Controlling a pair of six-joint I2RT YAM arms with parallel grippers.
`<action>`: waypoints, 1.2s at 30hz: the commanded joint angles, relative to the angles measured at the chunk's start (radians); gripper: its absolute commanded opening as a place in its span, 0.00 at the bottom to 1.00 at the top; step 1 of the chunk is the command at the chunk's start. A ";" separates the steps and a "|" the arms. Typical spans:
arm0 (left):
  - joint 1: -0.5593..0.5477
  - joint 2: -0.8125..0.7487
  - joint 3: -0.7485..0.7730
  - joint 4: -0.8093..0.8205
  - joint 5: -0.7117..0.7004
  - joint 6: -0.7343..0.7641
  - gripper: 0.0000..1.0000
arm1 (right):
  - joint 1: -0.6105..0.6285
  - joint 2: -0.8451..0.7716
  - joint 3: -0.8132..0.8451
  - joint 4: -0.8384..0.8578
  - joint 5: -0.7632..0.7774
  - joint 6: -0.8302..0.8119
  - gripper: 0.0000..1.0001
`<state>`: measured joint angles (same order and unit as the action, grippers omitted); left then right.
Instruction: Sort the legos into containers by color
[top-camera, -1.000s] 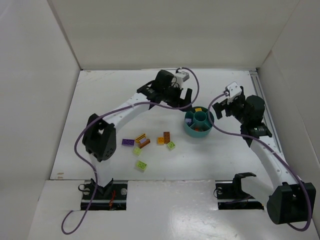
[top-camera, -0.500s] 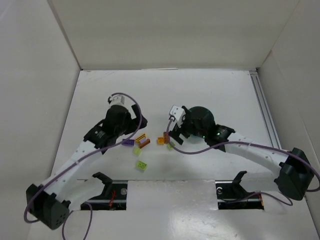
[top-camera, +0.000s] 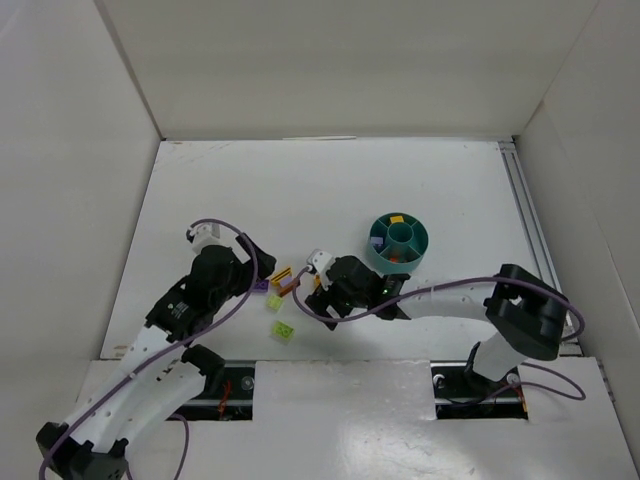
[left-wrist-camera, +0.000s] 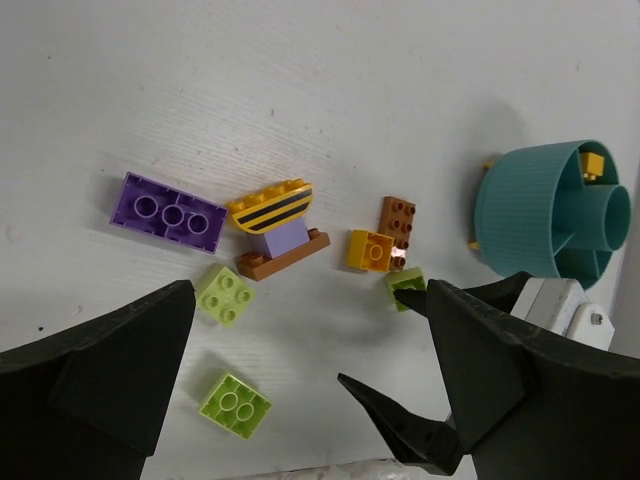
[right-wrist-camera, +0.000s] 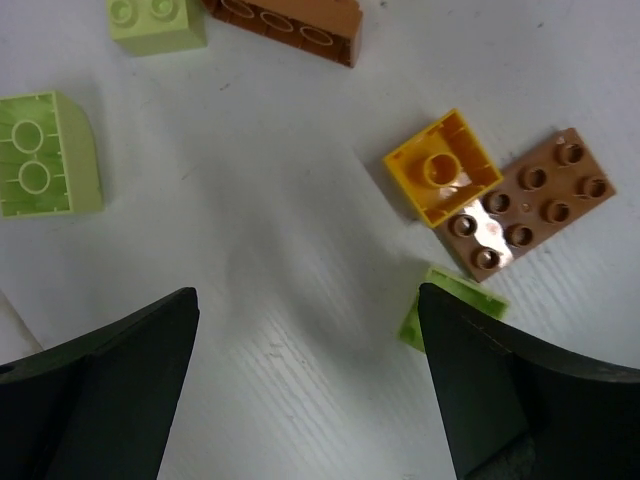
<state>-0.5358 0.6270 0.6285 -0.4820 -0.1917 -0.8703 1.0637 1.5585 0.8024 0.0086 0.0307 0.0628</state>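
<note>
Right gripper (right-wrist-camera: 305, 330): jaws wide apart with nothing between them but bare table (right-wrist-camera: 300, 250). It hangs low over the loose legos, left of the teal bowl (left-wrist-camera: 515, 215) and nearer my bases.
Right gripper contact: one finger covers the edge of a lime brick (right-wrist-camera: 450, 300); I cannot tell whether they touch.
Left gripper (left-wrist-camera: 308, 300): fully spread and holding nothing, farther left of the bowl than the right one and looking down on the same scatter.
Loose legos: all lie apart from the bowl on its left. An orange brick (right-wrist-camera: 442, 167) and a brown brick (right-wrist-camera: 525, 203) touch at a corner. The purple brick (left-wrist-camera: 167, 211) is farthest from the bowl, with a striped yellow piece (left-wrist-camera: 272, 205), stacked on a brown plate, between it and the orange brick. Two more lime bricks (left-wrist-camera: 226, 293) (left-wrist-camera: 235, 404) sit nearer my bases.
Bowl contents: a yellow piece (left-wrist-camera: 593, 162) shows in one compartment; the other compartments are not legible enough to report.
Reason for posture: judged, only the right jaws are set to straddle a brick for pickup; the left ones hang open higher up. The right seems aimed at the orange, brown and lime cluster closest to the bowl.
</note>
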 joint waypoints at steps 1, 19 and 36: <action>0.000 0.045 0.004 0.029 -0.011 -0.002 1.00 | 0.024 0.046 0.067 0.057 -0.008 0.083 0.95; 0.000 0.034 -0.036 0.137 0.054 0.042 1.00 | 0.036 0.234 0.205 -0.108 0.235 0.275 0.92; 0.000 0.034 -0.036 0.128 0.035 0.033 1.00 | 0.036 0.325 0.324 -0.160 0.367 0.281 0.47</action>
<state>-0.5346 0.6750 0.5972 -0.3851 -0.1513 -0.8356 1.0946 1.8614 1.0981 -0.1226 0.3679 0.3462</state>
